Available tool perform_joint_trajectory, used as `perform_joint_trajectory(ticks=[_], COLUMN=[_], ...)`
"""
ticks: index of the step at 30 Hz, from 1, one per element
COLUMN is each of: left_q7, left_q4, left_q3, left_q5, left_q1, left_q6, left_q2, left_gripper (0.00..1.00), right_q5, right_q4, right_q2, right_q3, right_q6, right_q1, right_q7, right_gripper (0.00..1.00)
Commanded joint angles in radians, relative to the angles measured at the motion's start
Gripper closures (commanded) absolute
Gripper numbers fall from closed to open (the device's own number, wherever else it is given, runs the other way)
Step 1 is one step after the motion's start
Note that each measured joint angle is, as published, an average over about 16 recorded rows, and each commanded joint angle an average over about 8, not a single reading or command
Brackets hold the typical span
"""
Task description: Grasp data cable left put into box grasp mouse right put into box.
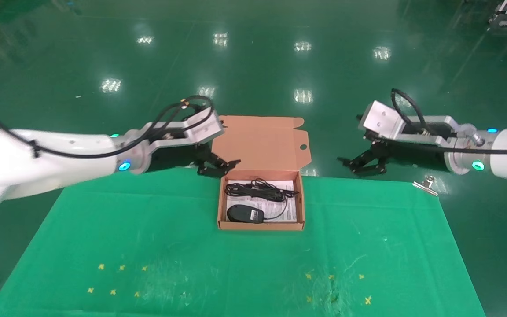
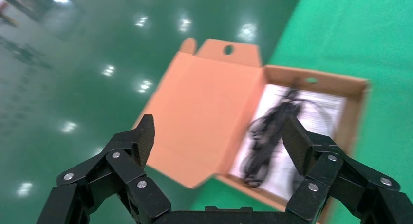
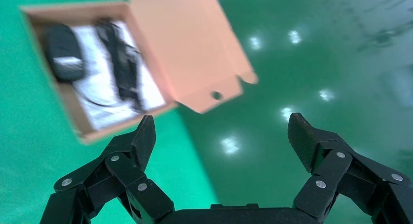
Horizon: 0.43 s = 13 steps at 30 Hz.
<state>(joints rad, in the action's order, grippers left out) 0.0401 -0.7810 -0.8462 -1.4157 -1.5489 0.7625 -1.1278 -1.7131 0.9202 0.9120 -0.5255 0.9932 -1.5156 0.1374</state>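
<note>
Green cloth (image 1: 148, 229) holds our box (image 1: 261, 226), lid open: data cable (image 1: 258, 189) and mouse (image 1: 244, 214) inside. Our left gripper (image 1: 220, 166) and right gripper (image 1: 359, 165) flank it, both spread, empty.

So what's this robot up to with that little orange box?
Nothing is being held right now. The looped black data cable and the small black oval mouse both lie inside the shallow salmon-orange cardboard box, whose flap lid is open. The left gripper and right gripper hang open and empty at the far edge of the green table, one on each side of the box.
</note>
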Motion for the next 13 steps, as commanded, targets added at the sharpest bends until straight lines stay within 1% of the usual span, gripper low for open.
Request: perform_joint_trajectory(ticks=[1,10,13], left_q7=[0.006,0.035,0.039], left_q4=[-0.021,-0.118,-0.134], left_q3=[0.024,0.133,0.151], left_q5=[0.029,0.161,0.183], left_q1=[0.02,0.112,0.127], left_q6=[0.031,0.172,0.196], left_q2=[0.022,0.121,0.138], left_gripper=[0.0,0.0,0.0], right_q5=[0.041,0.227,0.258], right_q4=[0.015,0.084,0.096], right_q2=[-0.013,-0.07,-0.079], right_q3=[0.01,0.057,0.065], right_q6=[0.021,0.116,0.132], right_q1=[0.018,0.102,0.116], right_q7=[0.002,0.012,0.013], right_gripper=[0.0,0.0,0.0])
